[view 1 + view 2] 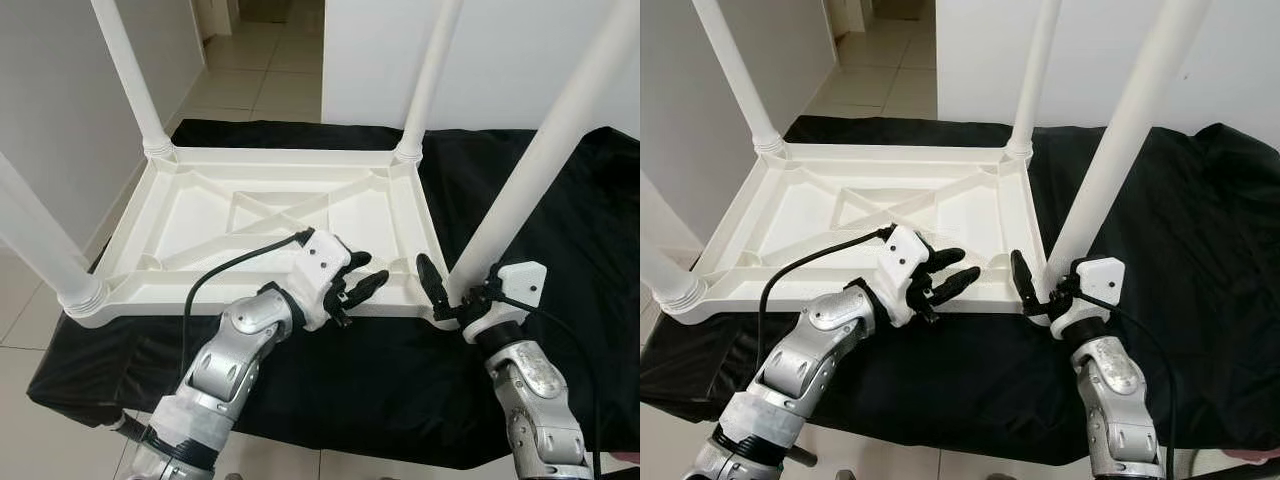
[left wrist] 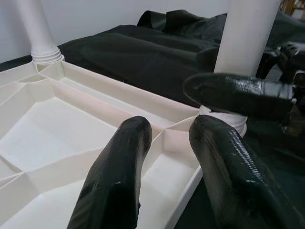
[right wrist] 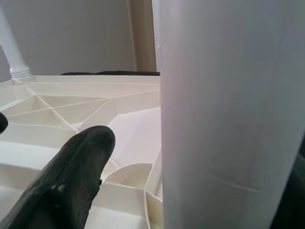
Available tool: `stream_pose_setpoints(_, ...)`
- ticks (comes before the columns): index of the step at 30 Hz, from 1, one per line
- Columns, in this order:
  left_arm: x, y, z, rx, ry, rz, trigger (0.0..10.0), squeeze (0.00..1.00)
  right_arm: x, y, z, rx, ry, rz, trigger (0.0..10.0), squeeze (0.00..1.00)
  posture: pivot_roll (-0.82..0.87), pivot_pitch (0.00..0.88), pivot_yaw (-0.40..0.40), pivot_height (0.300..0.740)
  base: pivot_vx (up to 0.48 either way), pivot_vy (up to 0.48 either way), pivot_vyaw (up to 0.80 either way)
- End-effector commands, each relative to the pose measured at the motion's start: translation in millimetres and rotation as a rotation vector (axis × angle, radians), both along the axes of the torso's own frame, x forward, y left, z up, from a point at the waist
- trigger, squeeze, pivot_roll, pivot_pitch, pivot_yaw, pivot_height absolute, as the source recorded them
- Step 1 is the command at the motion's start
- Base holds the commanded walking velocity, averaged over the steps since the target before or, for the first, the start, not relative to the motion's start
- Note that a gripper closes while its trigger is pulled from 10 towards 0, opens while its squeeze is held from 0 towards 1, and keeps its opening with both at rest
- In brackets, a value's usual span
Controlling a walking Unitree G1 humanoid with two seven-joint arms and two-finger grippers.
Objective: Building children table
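Because legs screw in from the underside, the table top [image 1: 270, 215] lies upside down on the black cloth [image 1: 560, 250] that pads it, ribs up, w/ all four legs standing in its corners. The near-right leg [image 1: 540, 160] is the one being worked: the right gripper [image 1: 448, 295] sits at its base, one finger [image 1: 432, 280] inside the frame & the other behind the leg, so prob. wrapped around it to twist it tight, though real contact is hard to confirm. The left gripper [image 1: 358, 285] hovers over the near edge of the top, just beside that corner, fingers narrowly apart & holding nothing; likely there to steady the frame vs. the turning force. The other three legs [image 1: 130, 80] look seated already. Beyond the cloth's far edge is tiled floor [image 1: 270, 70].
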State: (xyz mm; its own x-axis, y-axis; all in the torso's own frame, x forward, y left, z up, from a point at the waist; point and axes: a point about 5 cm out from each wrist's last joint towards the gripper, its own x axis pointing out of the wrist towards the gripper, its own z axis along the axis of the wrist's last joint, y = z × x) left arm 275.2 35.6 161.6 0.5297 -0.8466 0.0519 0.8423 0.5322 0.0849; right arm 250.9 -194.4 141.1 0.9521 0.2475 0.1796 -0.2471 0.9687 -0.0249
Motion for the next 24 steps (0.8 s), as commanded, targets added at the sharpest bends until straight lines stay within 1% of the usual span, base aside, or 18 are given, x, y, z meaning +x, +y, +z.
stream_pose_setpoints(1,-10.3,-1.5,-0.4,0.006,0.005,-0.191,10.0,0.00,0.4,-8.7,-3.4,-0.019,0.015,0.016,10.0,0.00,-0.10,0.000,0.015,0.740,0.000,0.000,0.00)
stream_pose_setpoints(3,-10.2,-0.2,-1.4,0.003,0.008,-0.184,10.0,0.00,0.1,-11.6,-5.1,-0.033,0.024,0.026,10.0,0.00,-0.10,0.000,0.015,0.740,0.000,0.000,0.00)
stream_pose_setpoints(5,-9.5,1.6,-3.0,-0.006,0.013,-0.167,10.0,0.00,0.0,-14.9,-9.5,-0.055,0.046,0.063,10.0,0.00,-0.11,0.000,0.020,0.740,0.000,0.000,0.00)
stream_pose_setpoints(9,-7.6,3.0,-4.1,-0.004,0.011,-0.148,10.0,0.00,0.0,-15.9,-12.9,-0.066,0.065,0.106,10.0,0.00,-0.12,0.000,0.025,0.740,0.000,0.000,0.00)
stream_pose_setpoints(10,-5.6,4.4,-5.8,0.011,0.021,-0.127,10.0,0.00,0.4,-17.5,-15.0,-0.088,0.082,0.160,10.0,0.00,-0.12,0.000,0.025,0.740,0.000,0.000,0.00)
stream_pose_setpoints(11,-5.6,4.4,-5.8,0.011,0.021,-0.127,10.0,0.00,0.4,-17.5,-15.0,-0.088,0.082,0.160,10.0,0.00,-0.12,0.000,0.025,0.740,0.000,0.000,0.00)
stream_pose_setpoints(12,-5.3,4.2,-6.2,0.019,0.018,-0.130,10.0,0.00,2.9,-19.5,-15.4,-0.094,0.087,0.179,10.0,0.00,-0.14,0.000,0.040,0.740,0.000,0.000,0.00)
stream_pose_setpoints(17,-3.2,2.4,-7.3,0.048,-0.006,-0.122,10.0,0.00,10.8,-24.0,-16.3,-0.116,0.099,0.210,10.0,0.00,-0.14,0.000,0.044,0.740,0.000,0.000,0.00)
stream_pose_setpoints(18,0.5,0.6,-8.9,0.078,-0.016,-0.090,10.0,0.00,15.0,-26.4,-16.2,-0.130,0.104,0.215,10.0,0.00,-0.14,0.000,0.034,0.740,0.000,0.000,0.00)
stream_pose_setpoints(19,0.5,0.6,-8.9,0.078,-0.016,-0.090,10.0,0.00,15.0,-26.4,-16.2,-0.130,0.104,0.215,10.0,0.00,-0.14,0.000,0.034,0.740,0.000,0.000,0.00)
stream_pose_setpoints(21,5.9,-1.4,-10.5,0.096,-0.012,-0.044,10.0,0.00,20.7,-30.3,-14.9,-0.141,0.105,0.221,10.0,0.00,-0.14,0.000,0.030,0.740,0.000,0.000,0.00)
stream_pose_setpoints(22,6.7,-2.7,-9.1,0.086,-0.017,-0.031,10.0,0.00,21.9,-32.0,-13.4,-0.145,0.103,0.229,9.6,0.00,-0.13,0.000,0.009,0.740,0.000,0.000,0.00)
stream_pose_setpoints(23,6.7,-2.7,-9.1,0.086,-0.017,-0.031,10.0,0.00,21.9,-32.0,-13.4,-0.145,0.103,0.229,9.6,0.00,-0.13,0.000,0.009,0.740,0.000,0.000,0.00)
stream_pose_setpoints(24,7.5,-3.7,-7.9,0.070,-0.013,-0.020,10.0,0.00,23.1,-33.2,-12.2,-0.149,0.103,0.241,6.0,0.00,-0.13,0.000,0.005,0.740,0.000,0.000,0.00)
